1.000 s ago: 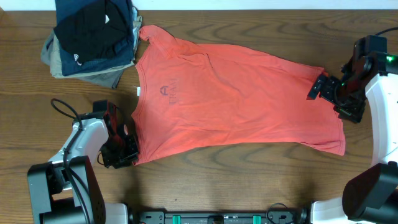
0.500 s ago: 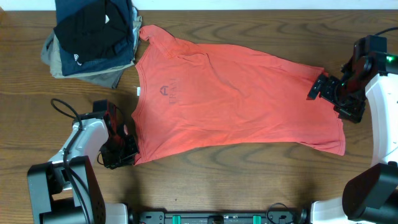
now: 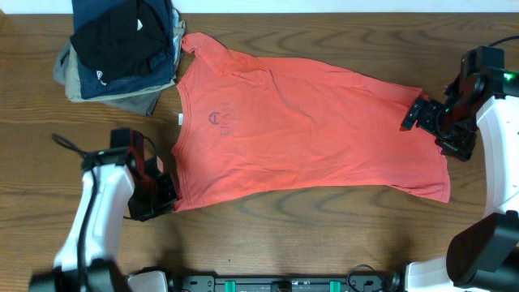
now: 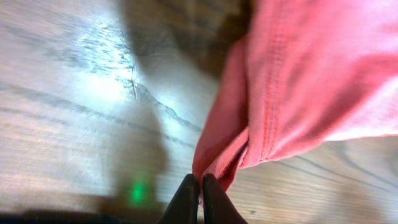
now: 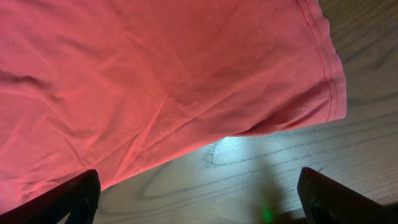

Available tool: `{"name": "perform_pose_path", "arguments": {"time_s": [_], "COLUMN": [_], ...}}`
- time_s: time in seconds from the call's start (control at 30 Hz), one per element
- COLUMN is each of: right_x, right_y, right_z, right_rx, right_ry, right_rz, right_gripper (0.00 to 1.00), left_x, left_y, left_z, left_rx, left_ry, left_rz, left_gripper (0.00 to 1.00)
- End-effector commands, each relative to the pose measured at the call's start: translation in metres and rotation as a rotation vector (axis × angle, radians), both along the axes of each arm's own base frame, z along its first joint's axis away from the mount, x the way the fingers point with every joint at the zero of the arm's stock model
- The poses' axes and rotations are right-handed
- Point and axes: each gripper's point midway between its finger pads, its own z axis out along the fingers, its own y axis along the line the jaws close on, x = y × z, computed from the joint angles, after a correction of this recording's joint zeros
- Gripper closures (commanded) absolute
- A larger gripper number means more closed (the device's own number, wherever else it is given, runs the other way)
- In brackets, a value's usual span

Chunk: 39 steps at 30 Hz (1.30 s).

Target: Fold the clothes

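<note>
The clothes, a coral-red T-shirt (image 3: 308, 130) with dark chest lettering, lie spread flat across the table, collar to the left and hem to the right. My left gripper (image 3: 162, 197) is at the shirt's near-left corner. In the left wrist view this gripper (image 4: 200, 196) is shut on a bunched fold of the red fabric (image 4: 298, 81), which hangs up from the wood. My right gripper (image 3: 434, 130) hovers by the hem at the far right. Its fingers (image 5: 68, 199) stand wide open over the red fabric, just in from the hem (image 5: 155, 74).
A stack of folded black, navy and grey-khaki garments (image 3: 122, 49) sits at the back left, touching the shirt's far sleeve. Wooden tabletop (image 3: 308, 235) runs along the front. Both arm bases stand at the near corners.
My left jaws have closed on the shirt's near-left corner, and the left arm has lifted a little. The right arm has not moved.
</note>
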Motion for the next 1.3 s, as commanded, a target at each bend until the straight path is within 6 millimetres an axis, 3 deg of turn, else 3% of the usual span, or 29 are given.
{"name": "perform_pose_path", "arguments": {"time_s": [0.0, 0.27, 0.6, 0.73, 0.9, 1.1, 1.27], "right_x": [-0.003, -0.004, -0.004, -0.004, -0.004, -0.005, -0.012], "right_y": [0.003, 0.003, 0.003, 0.003, 0.003, 0.003, 0.002], "right_z": [0.003, 0.003, 0.003, 0.003, 0.003, 0.002, -0.005], "right_rx": [-0.012, -0.008, -0.008, -0.008, -0.008, -0.007, -0.014], "right_ry": [-0.007, 0.002, 0.002, 0.002, 0.002, 0.005, 0.042], "right_rz": [0.022, 0.000, -0.004, -0.004, -0.003, -0.003, -0.052], "right_gripper": [0.01, 0.01, 0.01, 0.01, 0.01, 0.01, 0.01], "left_x": [0.008, 0.017, 0.087, 0.109, 0.128, 0.142, 0.147], "left_y": [-0.001, -0.002, 0.009, 0.013, 0.016, 0.019, 0.020], "left_z": [0.028, 0.066, 0.082, 0.073, 0.042, 0.009, 0.001], "left_rx": [0.000, 0.008, 0.023, 0.025, 0.019, 0.010, 0.010], "left_ry": [-0.107, -0.260, -0.505, -0.527, -0.472, -0.412, -0.409], "left_rz": [0.016, 0.054, 0.121, 0.131, 0.133, 0.159, 0.159], "left_gripper": [0.94, 0.94, 0.94, 0.94, 0.94, 0.94, 0.94]}}
